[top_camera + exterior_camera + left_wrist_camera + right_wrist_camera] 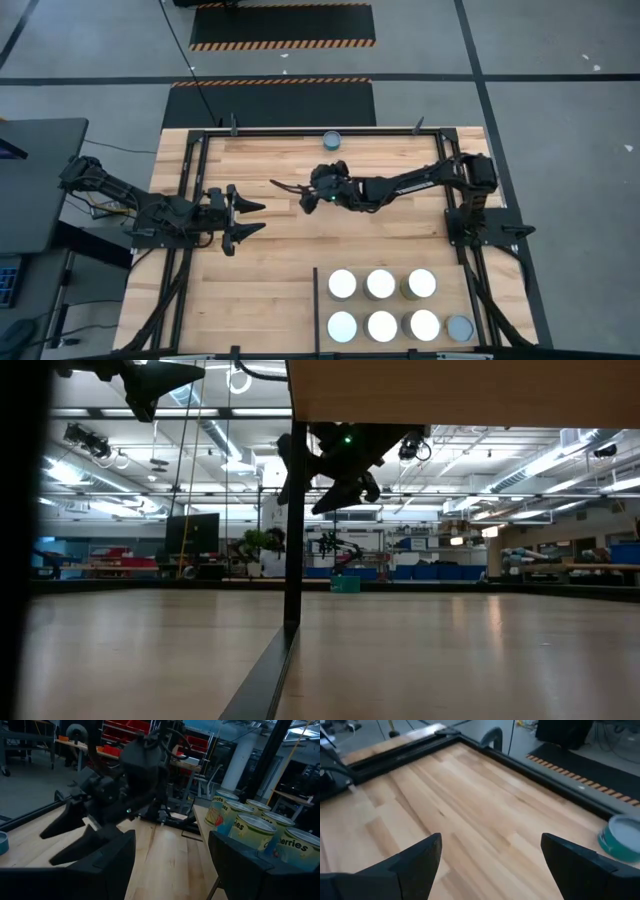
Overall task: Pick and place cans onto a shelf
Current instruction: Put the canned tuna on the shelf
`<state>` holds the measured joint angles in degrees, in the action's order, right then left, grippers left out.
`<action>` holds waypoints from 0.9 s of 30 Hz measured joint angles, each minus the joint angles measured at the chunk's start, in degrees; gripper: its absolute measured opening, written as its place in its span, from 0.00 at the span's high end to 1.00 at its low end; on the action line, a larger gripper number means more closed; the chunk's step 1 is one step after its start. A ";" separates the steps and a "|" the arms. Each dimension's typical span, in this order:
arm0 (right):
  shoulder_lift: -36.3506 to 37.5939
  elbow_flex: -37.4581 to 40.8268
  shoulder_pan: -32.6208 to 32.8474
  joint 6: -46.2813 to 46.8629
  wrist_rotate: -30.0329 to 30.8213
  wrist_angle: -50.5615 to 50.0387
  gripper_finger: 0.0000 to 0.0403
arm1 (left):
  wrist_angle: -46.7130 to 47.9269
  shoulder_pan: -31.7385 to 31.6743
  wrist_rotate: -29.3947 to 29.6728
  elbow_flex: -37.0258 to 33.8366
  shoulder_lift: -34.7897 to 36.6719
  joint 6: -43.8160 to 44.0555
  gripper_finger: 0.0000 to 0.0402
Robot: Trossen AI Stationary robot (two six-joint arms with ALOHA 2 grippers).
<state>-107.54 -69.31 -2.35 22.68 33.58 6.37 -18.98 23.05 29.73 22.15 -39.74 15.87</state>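
A: Where are the small upright cylindrical cans?

B: On the light-wood shelf section at the tabletop's near right corner, axes vertical, bright round tops up. One dull blue-grey can stands alone at the far edge.

A: The tools?

B: Right tool mid-tabletop, left tool towards the left edge; both spread wide, empty.

Cans: silver-white tops, yellow-green and bluish sides. Lone can: dull blue-grey top. Shelf: light wood, black bars.
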 joint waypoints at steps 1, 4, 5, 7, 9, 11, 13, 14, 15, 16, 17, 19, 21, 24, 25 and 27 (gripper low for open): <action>0.52 0.81 0.17 0.44 0.01 -0.16 0.13 | 0.00 0.00 0.00 0.00 0.01 0.00 0.36; 2.32 4.21 0.88 1.03 -0.15 1.50 0.13 | 0.00 0.00 -0.01 0.00 0.01 -0.01 0.36; 3.12 5.81 1.09 1.78 -0.12 1.75 0.13 | 0.00 0.00 0.01 0.00 -0.01 0.01 0.36; 4.62 9.38 1.29 4.22 -0.22 1.73 0.13 | 0.00 0.00 -0.01 0.00 0.01 -0.01 0.36; 6.26 13.29 1.29 5.68 -0.35 2.27 0.13 | 0.00 0.00 0.01 0.00 0.01 0.01 0.36; 7.51 16.59 1.13 5.34 -1.16 5.50 0.13 | -0.01 0.00 0.01 0.00 0.01 0.01 0.36; 7.99 19.03 0.44 5.22 -2.86 9.37 0.13 | 0.00 0.00 -0.01 0.00 0.01 0.01 0.36; 7.93 19.76 0.02 6.10 -3.86 10.64 0.13 | 0.00 0.00 0.01 0.00 0.01 0.01 0.36; 7.81 20.30 -0.38 7.28 -4.44 11.36 0.13 | 0.00 0.00 0.00 0.00 0.00 0.00 0.36; 7.45 20.54 -0.81 8.45 -4.60 12.22 0.13 | 0.00 0.00 0.01 0.00 0.00 0.00 0.36; 7.22 20.70 -1.19 9.57 -4.56 12.69 0.13 | 0.00 0.00 -0.01 0.00 0.00 0.01 0.36; 6.11 21.08 -1.77 11.08 -2.65 13.98 0.13 | -0.02 0.00 0.01 0.00 0.01 -0.01 0.36; 5.08 21.37 -2.21 10.63 0.13 14.03 0.13 | 0.01 0.00 -0.01 0.00 0.01 -0.01 0.36; 2.99 21.27 -2.46 7.51 5.34 17.61 0.13 | 0.01 0.00 0.00 0.00 -0.01 0.01 0.36; 2.20 21.21 -2.48 6.01 6.29 18.70 0.13 | -0.02 0.00 -0.01 0.00 0.01 0.00 0.36; 0.36 21.23 -2.47 4.82 7.85 21.18 0.13 | 0.00 0.00 -0.01 0.00 -0.01 0.01 0.36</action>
<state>-107.18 -48.08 -4.82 27.50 41.44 27.54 -18.98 23.05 29.71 22.15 -39.75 15.88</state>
